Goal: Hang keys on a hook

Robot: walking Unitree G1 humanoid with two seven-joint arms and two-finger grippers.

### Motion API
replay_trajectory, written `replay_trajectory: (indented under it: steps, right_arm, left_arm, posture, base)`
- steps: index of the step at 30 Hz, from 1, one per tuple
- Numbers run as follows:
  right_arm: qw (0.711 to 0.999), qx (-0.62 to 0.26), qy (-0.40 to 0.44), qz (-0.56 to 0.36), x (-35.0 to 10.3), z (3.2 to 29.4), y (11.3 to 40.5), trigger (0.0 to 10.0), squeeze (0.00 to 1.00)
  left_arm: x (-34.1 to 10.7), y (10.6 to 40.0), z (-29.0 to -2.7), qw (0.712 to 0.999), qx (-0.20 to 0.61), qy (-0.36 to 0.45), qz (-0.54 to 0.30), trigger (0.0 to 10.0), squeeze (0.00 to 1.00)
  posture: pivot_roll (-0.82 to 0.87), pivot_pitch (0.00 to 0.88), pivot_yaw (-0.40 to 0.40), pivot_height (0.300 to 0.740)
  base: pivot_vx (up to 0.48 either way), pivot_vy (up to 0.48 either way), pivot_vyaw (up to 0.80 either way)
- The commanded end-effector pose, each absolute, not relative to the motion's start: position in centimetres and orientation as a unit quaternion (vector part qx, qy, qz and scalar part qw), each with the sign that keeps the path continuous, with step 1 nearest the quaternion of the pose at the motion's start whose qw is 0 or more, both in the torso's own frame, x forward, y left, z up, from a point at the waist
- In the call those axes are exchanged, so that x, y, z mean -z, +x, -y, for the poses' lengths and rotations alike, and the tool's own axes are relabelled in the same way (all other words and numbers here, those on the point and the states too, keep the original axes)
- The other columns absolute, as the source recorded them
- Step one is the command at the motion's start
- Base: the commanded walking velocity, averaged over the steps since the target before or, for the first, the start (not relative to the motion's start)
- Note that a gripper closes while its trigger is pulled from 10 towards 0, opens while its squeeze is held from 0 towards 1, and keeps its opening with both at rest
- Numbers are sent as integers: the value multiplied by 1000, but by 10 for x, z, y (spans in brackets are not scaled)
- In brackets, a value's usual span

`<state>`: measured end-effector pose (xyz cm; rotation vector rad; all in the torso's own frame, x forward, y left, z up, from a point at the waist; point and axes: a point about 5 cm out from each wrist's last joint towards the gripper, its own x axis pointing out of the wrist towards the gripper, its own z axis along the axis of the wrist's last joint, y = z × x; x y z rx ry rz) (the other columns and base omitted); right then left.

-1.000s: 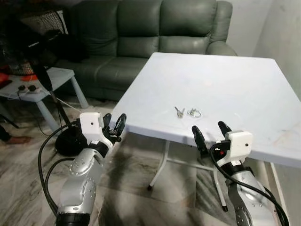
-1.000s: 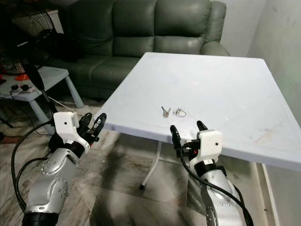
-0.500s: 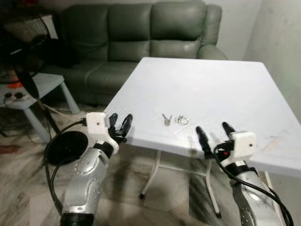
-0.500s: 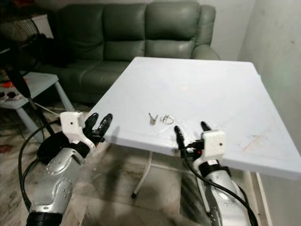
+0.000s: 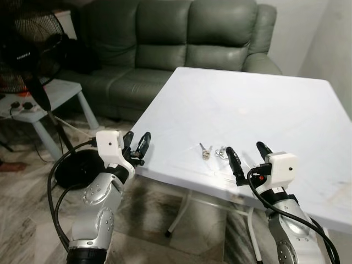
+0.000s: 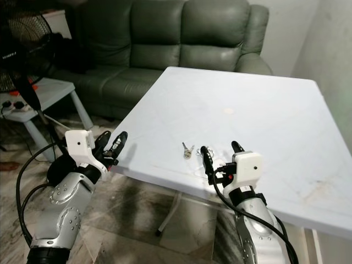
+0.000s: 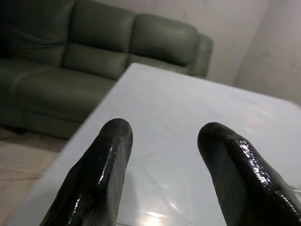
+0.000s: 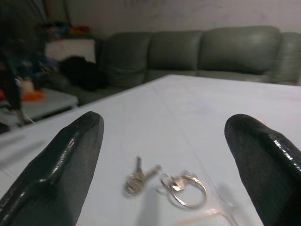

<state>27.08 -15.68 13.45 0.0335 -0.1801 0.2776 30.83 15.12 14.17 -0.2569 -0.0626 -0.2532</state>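
A small bunch of keys (image 5: 205, 150) with a metal ring (image 5: 221, 152) lies flat on the white table (image 5: 264, 99), close to its near edge. My right gripper (image 5: 244, 148) is open and hovers over that edge, just short of the keys. In the right wrist view the keys (image 8: 138, 178) and the ring (image 8: 184, 187) lie between and beyond its two spread fingers (image 8: 61, 165). My left gripper (image 5: 138, 136) is open with nothing in it, at the table's near left corner. The left wrist view looks across the tabletop (image 7: 188, 113).
A dark green sofa (image 5: 181, 38) stands behind the table. A black standing fan (image 5: 33, 49), with its round base (image 5: 74, 168) on the floor, and a small pale side table (image 5: 38, 104) are at the left. A white wall (image 5: 335, 44) runs along the right.
The camera has come closer to the table. My right gripper, earlier at the table's near edge, now reaches over it next to the keys. The keys have not moved on the table.
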Motion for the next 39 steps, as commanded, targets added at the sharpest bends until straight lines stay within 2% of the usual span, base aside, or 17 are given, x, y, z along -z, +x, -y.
replay_trajectory:
  steps: [1,8,21,25,31,35,39]
  right_arm:
    - [988,-129,11,87,-135,165,270,10000,0]
    - [988,-131,12,86,-135,164,270,10000,0]
    - [989,-139,3,54,-130,169,272,10000,0]
    - [992,-122,-23,38,-130,175,279,10000,0]
    - [989,-129,-40,55,-136,177,285,10000,0]
    - [986,-142,-57,58,-136,169,286,10000,0]
    - [987,-135,-77,40,-132,164,291,10000,0]
  left_arm:
    - [-149,310,-144,981,137,-131,41,10000,0]
    - [-149,310,-144,981,136,-132,43,10000,0]
    - [-147,302,-135,978,152,-135,54,10000,0]
    - [-144,298,-131,976,168,-126,52,10000,0]
    - [-142,296,-130,976,170,-124,50,10000,0]
    - [-141,296,-130,977,168,-123,48,10000,0]
    - [-138,291,-122,972,202,-109,39,10000,0]
  posture:
    - [91,0,50,740]
    - [91,0,50,740]
    - [91,0,48,740]
    - [93,0,48,740]
    - [99,0,42,740]
    - [103,0,39,740]
    - [102,0,39,740]
  base:
    - [304,0,0]
    - [293,0,0]
    - [0,0,0]
    - [0,0,0]
    - [0,0,0]
    - [0,0,0]
    - [0,0,0]
